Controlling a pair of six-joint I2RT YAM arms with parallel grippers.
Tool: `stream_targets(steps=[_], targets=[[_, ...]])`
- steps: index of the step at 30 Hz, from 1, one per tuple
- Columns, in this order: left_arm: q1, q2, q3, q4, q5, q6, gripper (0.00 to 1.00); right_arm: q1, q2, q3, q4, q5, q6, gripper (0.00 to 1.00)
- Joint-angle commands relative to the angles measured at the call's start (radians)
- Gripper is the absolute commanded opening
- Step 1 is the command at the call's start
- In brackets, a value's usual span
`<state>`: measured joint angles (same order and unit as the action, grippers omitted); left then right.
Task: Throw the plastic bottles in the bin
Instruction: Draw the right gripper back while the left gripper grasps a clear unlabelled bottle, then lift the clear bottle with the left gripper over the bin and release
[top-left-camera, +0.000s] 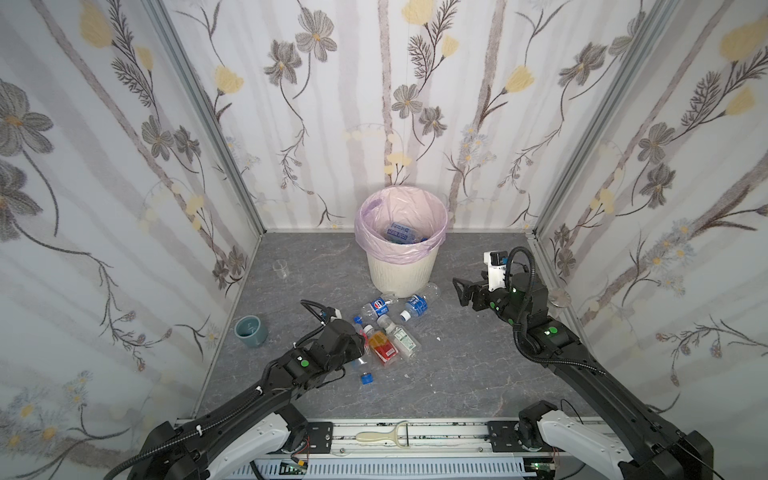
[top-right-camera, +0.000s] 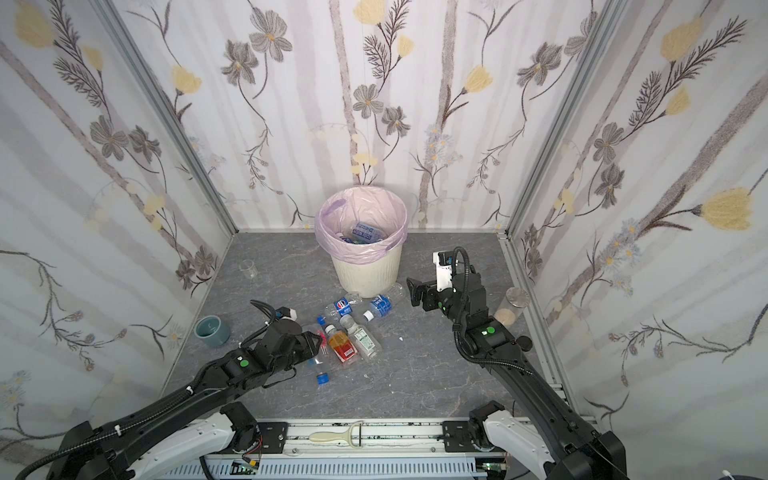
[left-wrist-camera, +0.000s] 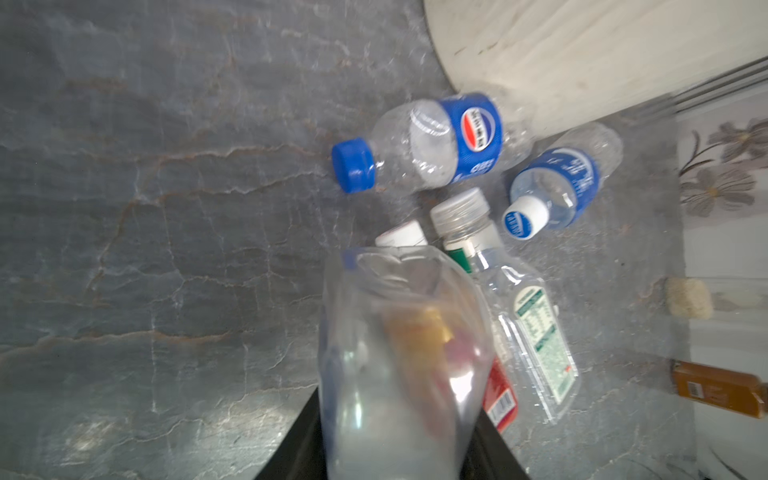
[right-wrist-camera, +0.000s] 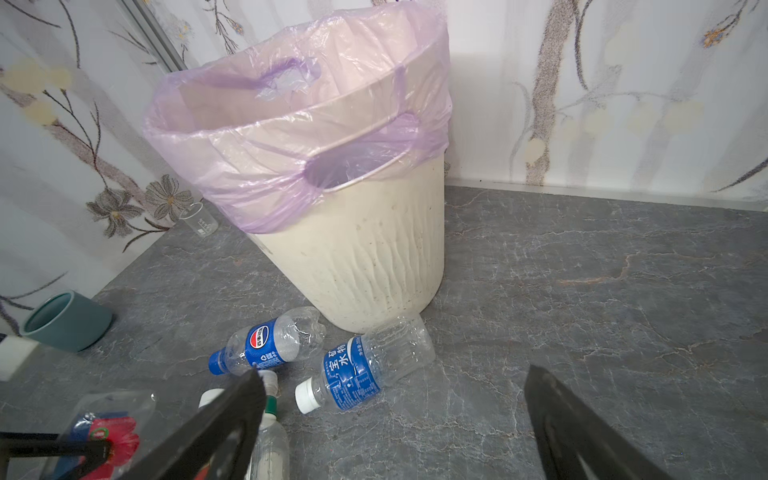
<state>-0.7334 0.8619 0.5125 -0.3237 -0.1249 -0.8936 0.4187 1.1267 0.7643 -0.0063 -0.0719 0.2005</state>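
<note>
My left gripper (left-wrist-camera: 395, 440) is shut on a clear plastic bottle (left-wrist-camera: 395, 353) just above the floor, its base pointing away from the wrist. Beside it lie an orange-red bottle with a white cap (top-left-camera: 383, 348), a clear bottle with a green-white label (top-left-camera: 401, 338), a blue-capped cola bottle (top-left-camera: 376, 307) and a blue-labelled, white-capped bottle (top-left-camera: 415, 306). The cream bin (top-left-camera: 402, 274) with a pink liner stands at the back and holds several bottles (top-left-camera: 399, 232). My right gripper (top-left-camera: 459, 293) hovers open, right of the bin, holding nothing.
A grey-blue cup (top-left-camera: 250, 331) and a clear beaker (top-left-camera: 281, 269) stand near the left wall. A jar with a metal lid (top-right-camera: 517, 297) sits by the right wall. A small blue cap (top-left-camera: 365, 379) shows below the left gripper. A peeler (top-left-camera: 382, 436) lies on the front rail.
</note>
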Motion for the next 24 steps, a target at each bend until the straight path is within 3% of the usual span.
stream_targets(steps=[1, 6, 18, 24], targets=[[0.002, -0.052, 0.040, -0.022, -0.067, 0.063, 0.40, 0.000, -0.012, -0.003, 0.004, 0.014, 0.008, 0.97], [0.003, -0.139, 0.105, -0.028, -0.117, 0.110, 0.31, 0.001, -0.025, -0.034, 0.001, 0.017, 0.014, 0.97], [0.003, -0.339, 0.327, -0.006, -0.394, 0.264, 0.26, 0.003, -0.024, -0.048, 0.003, 0.003, 0.037, 0.96], [0.003, -0.319, 0.455, 0.054, -0.417, 0.369, 0.28, 0.002, -0.028, -0.062, -0.001, 0.003, 0.043, 0.96]])
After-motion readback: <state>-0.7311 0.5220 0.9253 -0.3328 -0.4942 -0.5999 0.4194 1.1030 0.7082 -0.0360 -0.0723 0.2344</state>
